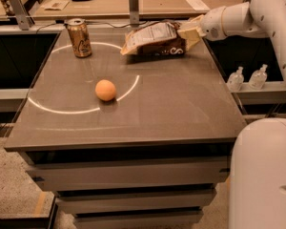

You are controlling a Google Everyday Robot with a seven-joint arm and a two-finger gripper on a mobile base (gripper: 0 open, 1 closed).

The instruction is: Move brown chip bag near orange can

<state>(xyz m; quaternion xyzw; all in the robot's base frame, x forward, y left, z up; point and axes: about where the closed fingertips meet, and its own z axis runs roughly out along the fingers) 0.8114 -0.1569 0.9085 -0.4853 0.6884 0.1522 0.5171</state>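
The brown chip bag (pixel 152 40), with its white label panel facing up, sits at the back right of the table, its right end raised. My gripper (pixel 189 31) comes in from the right and is shut on that right end. The orange can (pixel 79 37) stands upright at the back left, less than half a bag's length to the left of the bag.
A round orange fruit (pixel 106 89) lies mid-table on the grey table top (pixel 176 113), on a white circle line. Behind is a wooden counter (pixel 114 4) with a metal post (pixel 133 5). Two small bottles (pixel 248 78) stand on a ledge to the right. The robot's white base (pixel 264 175) is at the lower right.
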